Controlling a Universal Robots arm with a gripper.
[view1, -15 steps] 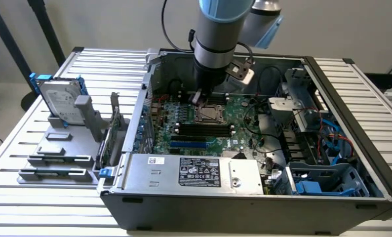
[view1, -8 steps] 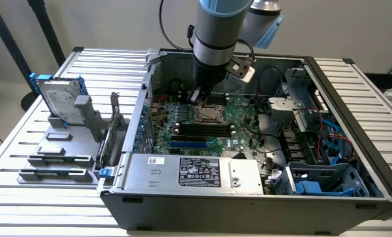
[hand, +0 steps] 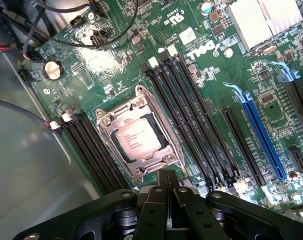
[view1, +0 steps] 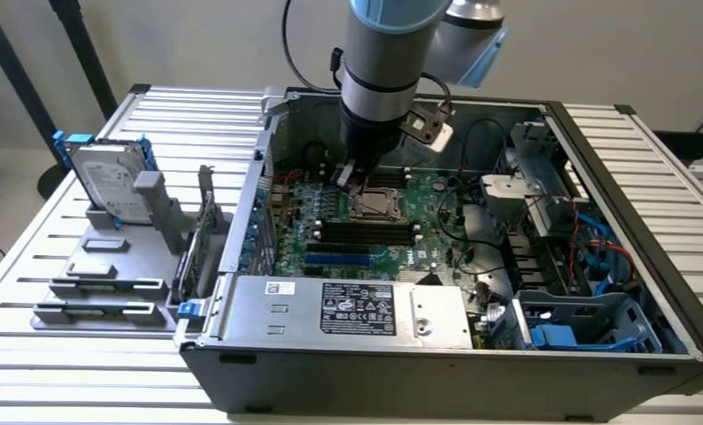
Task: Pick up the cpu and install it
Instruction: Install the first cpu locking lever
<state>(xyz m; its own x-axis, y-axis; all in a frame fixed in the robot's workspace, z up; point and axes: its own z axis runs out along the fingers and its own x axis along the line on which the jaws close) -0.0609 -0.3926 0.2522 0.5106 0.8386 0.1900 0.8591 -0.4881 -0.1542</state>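
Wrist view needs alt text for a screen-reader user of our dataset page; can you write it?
A silver-topped cpu sits in the metal socket frame on a green motherboard, flanked by rows of black memory slots. The shut black gripper hangs just beside the socket, holding nothing.

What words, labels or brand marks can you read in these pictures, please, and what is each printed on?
"DELL": white lettering on the green motherboard, beside the memory slots.
White sticker on the motherboard: print too small to read.
cpu in its socket: lines of marking on the metal top, too blurred to read.
Black label on the silver power supply: text and symbols, unreadable.
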